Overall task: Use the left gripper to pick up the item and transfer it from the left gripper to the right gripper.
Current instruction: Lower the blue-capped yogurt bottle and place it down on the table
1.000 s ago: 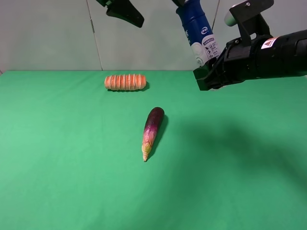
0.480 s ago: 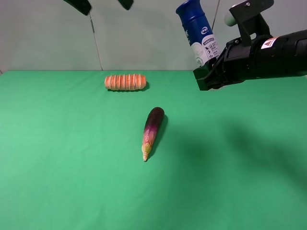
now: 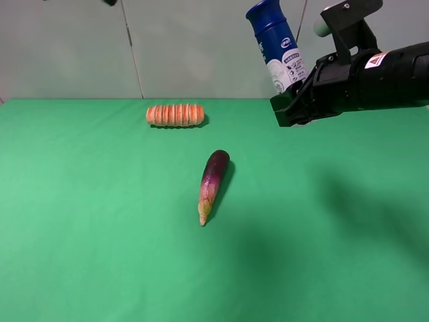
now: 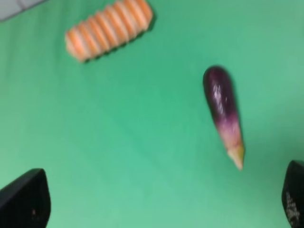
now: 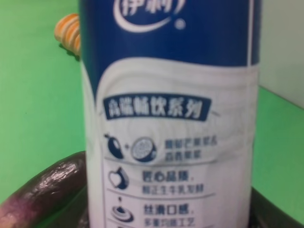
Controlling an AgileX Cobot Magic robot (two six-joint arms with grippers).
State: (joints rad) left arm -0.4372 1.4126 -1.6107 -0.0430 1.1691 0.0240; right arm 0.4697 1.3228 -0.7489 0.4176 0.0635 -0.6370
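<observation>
The bottle (image 3: 273, 41), dark blue on top and white with small print below, is held tilted high above the green cloth at the back right. My right gripper (image 3: 289, 100), on the black arm with the white-red sticker, is shut on its white lower end. The bottle fills the right wrist view (image 5: 171, 118). Only a sliver of my left gripper (image 3: 110, 2) shows at the top left edge of the high view. In the left wrist view my left gripper (image 4: 161, 197) is open and empty, its black fingertips (image 4: 26, 197) wide apart above the cloth.
A ridged orange roll (image 3: 175, 115) lies at the back of the green cloth (image 3: 100, 235). A purple eggplant (image 3: 213, 181) lies near the middle, pale tip toward the front. Both show in the left wrist view, the roll (image 4: 108, 29) and the eggplant (image 4: 223, 111).
My left gripper has moved up and to the left, almost out of the high view. The bottle stays in my right gripper, unmoved.
</observation>
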